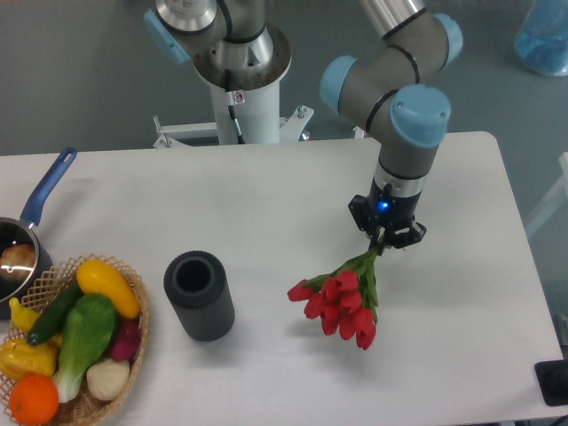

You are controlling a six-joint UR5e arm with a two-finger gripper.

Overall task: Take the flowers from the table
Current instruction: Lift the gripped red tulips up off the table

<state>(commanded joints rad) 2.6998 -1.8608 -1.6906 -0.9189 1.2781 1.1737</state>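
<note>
The gripper (pixel 388 240) stood over the right half of the table (pixel 461 337), its jaws pinching the stem ends of the flowers (pixel 342 297). The red buds hung down and to the left of the jaws, near the table surface; contact with it could not be determined. The step in hand was judged to be the lift. The next move called for a steady vertical rise, clear of the dark cylinder (pixel 199 295).

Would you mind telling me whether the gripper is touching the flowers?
Touching: the fixed camera shows the gripper shut on the stems of the flowers.
</note>
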